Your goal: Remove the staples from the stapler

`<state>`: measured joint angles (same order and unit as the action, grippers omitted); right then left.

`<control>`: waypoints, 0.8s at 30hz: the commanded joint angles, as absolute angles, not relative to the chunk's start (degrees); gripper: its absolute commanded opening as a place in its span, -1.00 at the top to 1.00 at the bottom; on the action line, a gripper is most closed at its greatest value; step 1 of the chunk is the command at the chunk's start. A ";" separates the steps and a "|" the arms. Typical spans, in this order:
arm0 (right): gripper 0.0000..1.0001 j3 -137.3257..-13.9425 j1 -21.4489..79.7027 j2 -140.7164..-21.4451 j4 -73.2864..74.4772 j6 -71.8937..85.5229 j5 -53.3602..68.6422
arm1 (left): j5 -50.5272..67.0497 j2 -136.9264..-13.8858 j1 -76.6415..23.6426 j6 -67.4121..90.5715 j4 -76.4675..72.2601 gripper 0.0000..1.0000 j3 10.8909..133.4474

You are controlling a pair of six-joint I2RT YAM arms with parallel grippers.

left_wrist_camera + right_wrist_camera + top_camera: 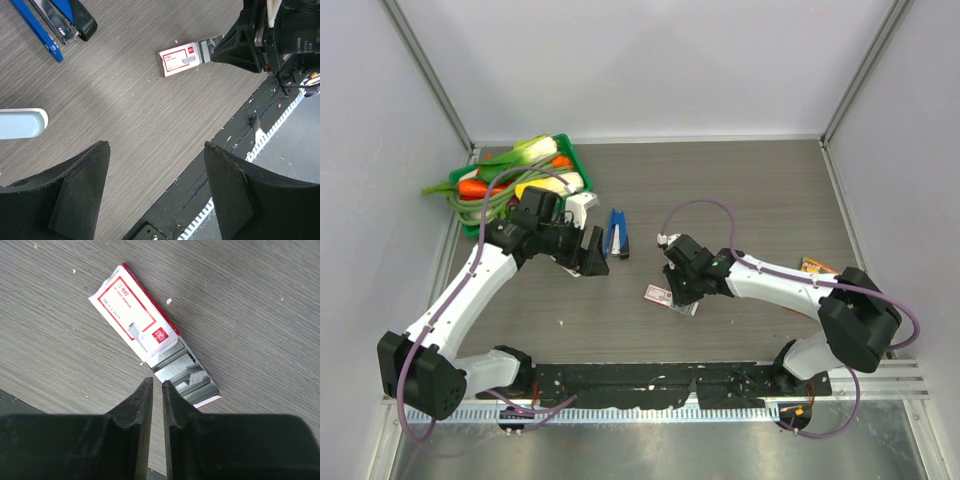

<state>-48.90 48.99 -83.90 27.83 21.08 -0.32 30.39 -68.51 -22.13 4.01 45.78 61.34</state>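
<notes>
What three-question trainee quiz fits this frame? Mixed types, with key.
1. True or false: the stapler lies splayed open on the table.
2. The left gripper is: A) shut on the stapler; B) open and empty; C) shut on the staple box.
3. Fill in: the staple box's open end lies at the fingertips of the ___ gripper.
Key: 1 true; 2 B; 3 right gripper.
</notes>
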 commanded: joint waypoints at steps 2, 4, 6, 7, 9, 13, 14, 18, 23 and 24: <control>0.61 -49.66 48.69 -80.69 25.75 21.71 -0.79 | 30.41 -66.88 -22.41 3.16 44.65 -0.59 61.35; 0.61 -49.22 48.25 -80.16 25.58 21.80 -0.79 | 30.59 -66.97 -22.41 3.16 44.65 -0.59 61.35; 0.62 -48.52 47.55 -79.80 25.23 21.88 -0.79 | 30.59 -66.97 -22.41 3.16 44.65 -0.59 61.26; 0.63 -47.99 47.29 -79.72 24.96 21.97 -0.88 | 30.59 -67.06 -22.33 3.16 44.65 -0.58 61.26; 0.66 -47.55 46.94 -80.24 24.78 21.89 -2.01 | 30.59 -67.15 -22.32 3.16 44.65 -0.58 61.26; 0.74 -46.67 46.58 -81.91 24.26 21.71 -3.17 | 30.50 -67.32 -22.41 3.16 44.65 -0.59 61.52; 0.77 -46.58 46.58 -82.35 23.91 21.71 -2.99 | 30.50 -67.32 -22.41 3.16 44.65 -0.58 61.52; 0.83 -46.49 46.58 -82.97 23.12 21.62 -2.64 | 30.23 -67.32 -22.41 3.16 44.74 -0.59 61.44; 0.87 -46.49 46.58 -83.14 23.12 21.62 -2.29 | 30.23 -67.24 -22.41 3.16 44.74 -0.58 61.35; 0.90 -46.49 46.58 -83.32 23.29 21.62 -2.20 | 30.23 -67.32 -22.41 3.25 44.65 -0.58 61.35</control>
